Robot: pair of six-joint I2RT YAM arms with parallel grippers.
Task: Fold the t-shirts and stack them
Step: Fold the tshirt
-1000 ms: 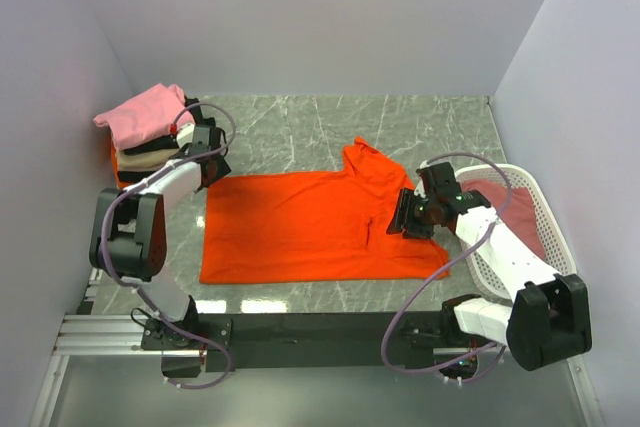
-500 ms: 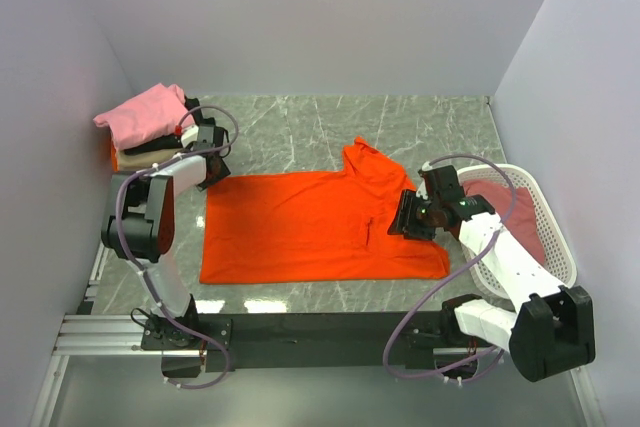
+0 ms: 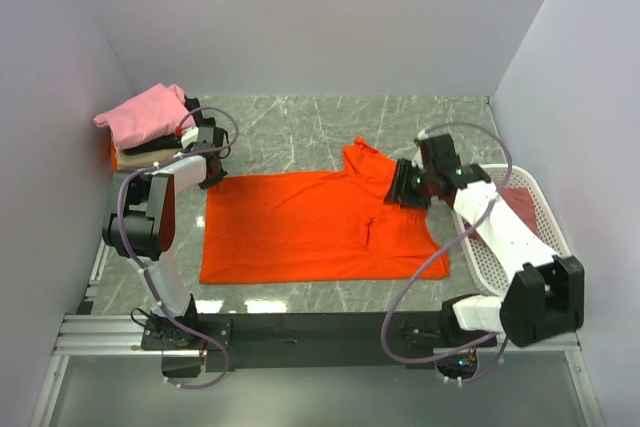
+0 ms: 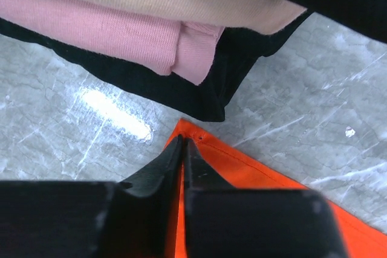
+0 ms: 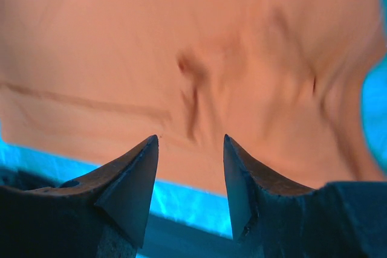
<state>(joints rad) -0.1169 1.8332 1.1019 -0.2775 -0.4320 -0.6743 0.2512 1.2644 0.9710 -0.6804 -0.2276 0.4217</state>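
1. The orange t-shirt (image 3: 300,227) lies spread flat on the table (image 3: 300,127) between the arms. Its far left corner is just beside the folded stack (image 3: 150,132).
2. The left gripper (image 3: 207,169) is closed on that corner. In the wrist view the orange hem runs in between the shut fingers (image 4: 163,167), so we judge the cloth is pinched, but only at its very tip.
3. The right gripper (image 3: 405,187) hovers over the wrinkled right part of the shirt with its jaws apart, and it grips nothing. Its wrist view shows mostly orange cloth, with a strip of bare table near the fingertips (image 5: 142,167).
4. We judge the step in hand to be getting a second hold, so that the shirt can be folded along its length.
5. We should bring the right gripper down at the far edge, level with the left one, and not into the bunched middle. We close it on the edge itself, so that the fold line runs straight.
6. We then lift both holds together at one height, pulling them slightly apart to tighten the cloth between them.
7. We watch two things. The left pinch is shallow and may slip under tension. It is also near the black shirt (image 4: 199,89) at the foot of the stack, which must not be dragged along.
8. We steer the right arm wide of the basket (image 3: 552,219).
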